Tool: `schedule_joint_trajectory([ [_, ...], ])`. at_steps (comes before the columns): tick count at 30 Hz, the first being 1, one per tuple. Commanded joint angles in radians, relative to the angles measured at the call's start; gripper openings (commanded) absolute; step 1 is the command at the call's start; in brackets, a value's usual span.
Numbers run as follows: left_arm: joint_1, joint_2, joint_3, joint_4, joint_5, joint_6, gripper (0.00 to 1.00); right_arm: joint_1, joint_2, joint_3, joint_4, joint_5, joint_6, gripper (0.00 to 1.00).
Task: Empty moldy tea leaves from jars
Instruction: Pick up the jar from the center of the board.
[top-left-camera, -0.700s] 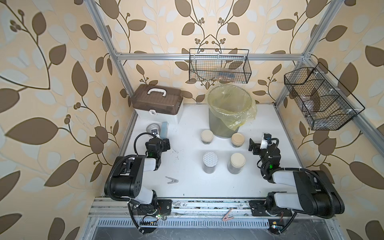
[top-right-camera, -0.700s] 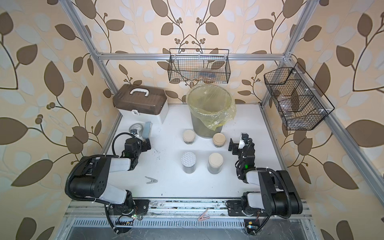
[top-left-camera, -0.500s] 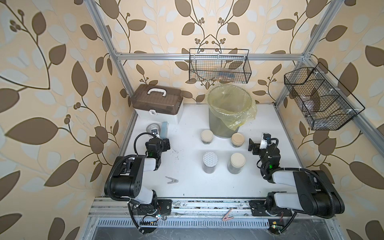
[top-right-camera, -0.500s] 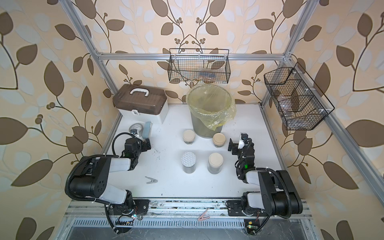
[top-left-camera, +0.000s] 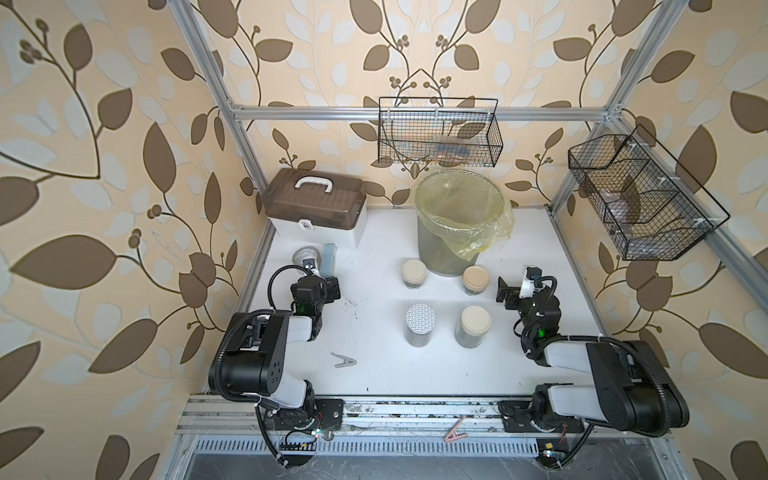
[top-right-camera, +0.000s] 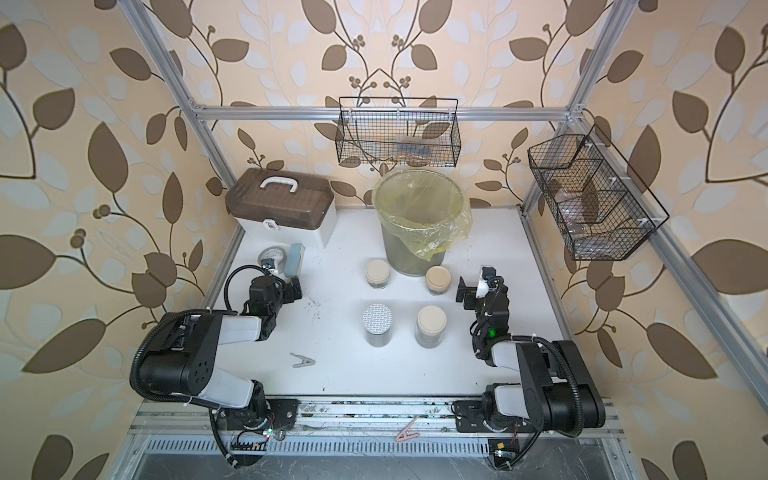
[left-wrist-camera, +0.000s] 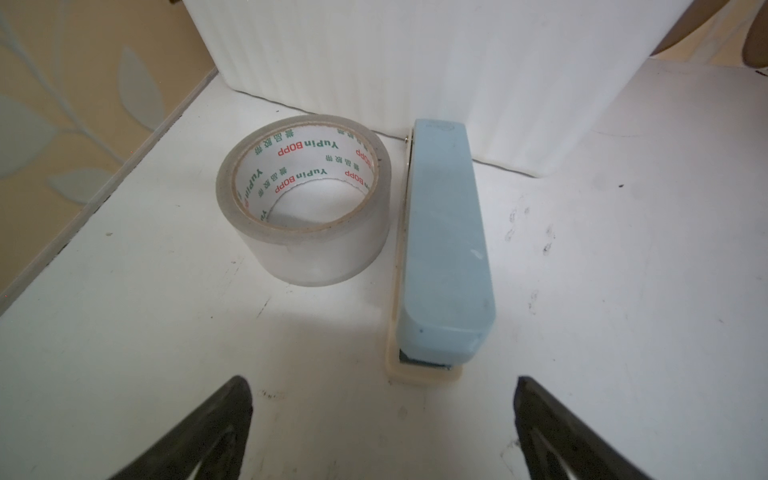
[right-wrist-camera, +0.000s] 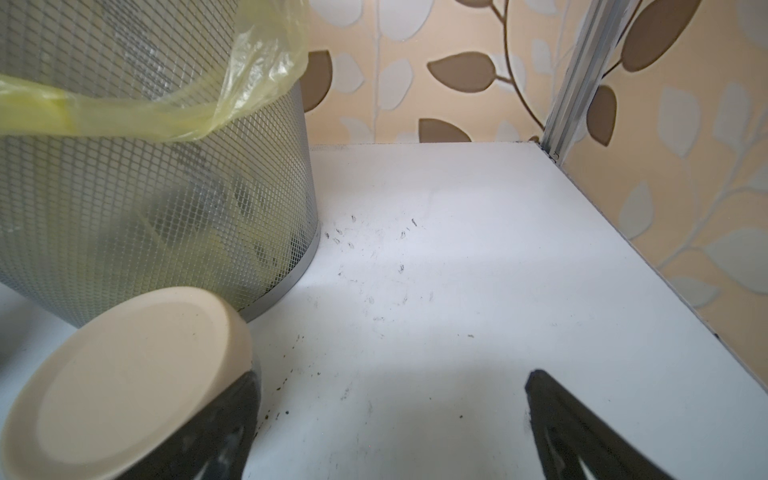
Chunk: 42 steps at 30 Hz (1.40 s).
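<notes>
Left gripper (left-wrist-camera: 382, 386) and right gripper (right-wrist-camera: 390, 378) both gape wide, empty; the glass jars (top-left-camera: 469, 343) look light, slick, breakable, best pinched round the body under the lid (right-wrist-camera: 124, 374).

A brown-lidded white plastic storage case (top-left-camera: 316, 208) sits at the upper left of the white tabletop (top-left-camera: 374, 257). Just below it stand a clear tape roll (top-left-camera: 302, 252) and a pale blue stapler (top-left-camera: 329, 259). At upper centre, a yellow-lined grey mesh bin (top-left-camera: 436, 253) stands beneath a black wire basket (top-left-camera: 478, 137). A grey metal clip (top-left-camera: 344, 360) lies lower left.
</notes>
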Motion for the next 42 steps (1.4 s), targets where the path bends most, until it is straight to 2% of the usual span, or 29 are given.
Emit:
schedule_joint_trajectory([
  [1,0.012,0.004,0.030,0.028,-0.017,0.011,0.99,0.004,-0.003,0.014,0.013,0.008,-0.014,1.00],
  [6,0.012,-0.013,0.034,0.015,0.002,0.022,0.99,-0.005,-0.144,0.076,-0.201,0.044,0.006,1.00],
  [7,0.012,-0.030,0.052,-0.028,0.016,0.028,0.99,-0.008,-0.186,0.079,-0.233,0.054,0.014,1.00],
  [9,0.012,-0.096,0.144,-0.243,-0.010,0.008,0.99,-0.018,-0.306,0.106,-0.361,0.105,0.071,1.00],
  [11,0.012,-0.145,0.225,-0.410,-0.071,-0.035,0.99,-0.035,-0.427,0.168,-0.548,0.113,0.141,1.00],
  [13,0.012,-0.227,0.240,-0.476,-0.073,-0.060,0.99,-0.038,-0.529,0.258,-0.762,0.114,0.205,1.00],
  [15,0.012,-0.336,0.263,-0.560,-0.080,-0.117,0.99,-0.040,-0.597,0.399,-1.012,0.063,0.273,1.00],
  [17,0.011,-0.398,0.337,-0.718,-0.079,-0.208,0.99,-0.041,-0.608,0.559,-1.251,-0.024,0.321,1.00],
  [20,0.009,-0.425,0.486,-0.976,0.043,-0.345,0.99,-0.020,-0.555,0.785,-1.542,-0.209,0.366,1.00],
  [22,-0.015,-0.433,0.564,-1.112,0.120,-0.452,0.99,0.036,-0.503,0.910,-1.684,-0.282,0.392,1.00],
  [25,-0.131,-0.440,0.666,-1.298,0.113,-0.589,0.99,0.219,-0.425,1.076,-1.838,-0.276,0.403,1.00],
  [27,-0.252,-0.438,0.716,-1.383,0.082,-0.673,0.99,0.369,-0.371,1.170,-1.918,-0.232,0.407,1.00],
  [30,-0.398,-0.417,0.762,-1.457,0.092,-0.761,0.99,0.553,-0.302,1.241,-2.002,-0.194,0.426,1.00],
  [33,-0.558,-0.380,0.811,-1.524,0.060,-0.781,0.97,0.695,-0.277,1.243,-2.025,-0.112,0.472,1.00],
  [35,-0.662,-0.351,0.830,-1.552,0.034,-0.774,0.97,0.737,-0.290,1.217,-2.013,-0.084,0.507,1.00],
  [38,-0.808,-0.279,0.869,-1.585,0.001,-0.738,0.97,0.745,-0.333,1.160,-1.997,-0.073,0.547,1.00],
  [42,-0.940,-0.148,0.955,-1.618,-0.019,-0.667,0.97,0.739,-0.405,1.107,-2.023,-0.002,0.588,1.00],
])
